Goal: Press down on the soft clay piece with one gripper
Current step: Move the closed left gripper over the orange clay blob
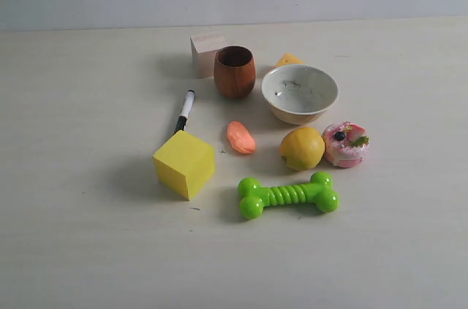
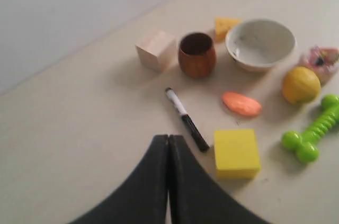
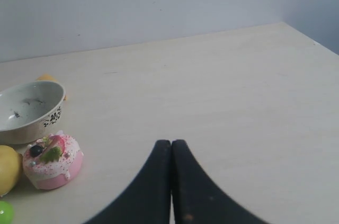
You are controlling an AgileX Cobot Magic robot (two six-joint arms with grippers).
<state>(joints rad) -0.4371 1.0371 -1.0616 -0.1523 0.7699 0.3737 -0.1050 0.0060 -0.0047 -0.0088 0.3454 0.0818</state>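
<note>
**Both jaws shut, clay untouched at mid-bench**

Nearest each wrist camera are the jaws themselves. The left jaws are pressed together, their fingertips (image 2: 160, 147) meeting along a thin seam. The right jaws are the same, fingertips (image 3: 161, 152) together and nothing pinched. Both hang above the bench (image 1: 88, 236), well apart from every object.

The places below are taken from the clay in the exterior view:
- the white bowl (image 1: 292, 113) at 2 o'clock
- the yellow cube (image 1: 184, 164) at 8 o'clock
- the green bone toy (image 1: 288, 194) at 5 o'clock
- the wooden cup (image 1: 234, 71) at 12 o'clock
- the lemon (image 1: 302, 147) at 3 o'clock, with the pink doughnut toy (image 1: 346, 145) just beyond it
- the marker (image 1: 184, 112) at 10 o'clock

The soft clay piece (image 1: 240, 137) is the smallest of the main objects. It lies flat among them, touching none, its long axis running from 11 to 5 o'clock. The left wrist view shows it; the right wrist view does not.

The clay looks light, soft and slightly tacky. It should give under load rather than resist. An off-centre push could skid it across the smooth bench or roll it towards the lemon. It needs no grasp. The spot to press is the middle of its upper face, straight down, with the jaws kept together as one blunt tip. It may cling to the fingertips on lifting. Whether its top is already dented I cannot tell.
</note>
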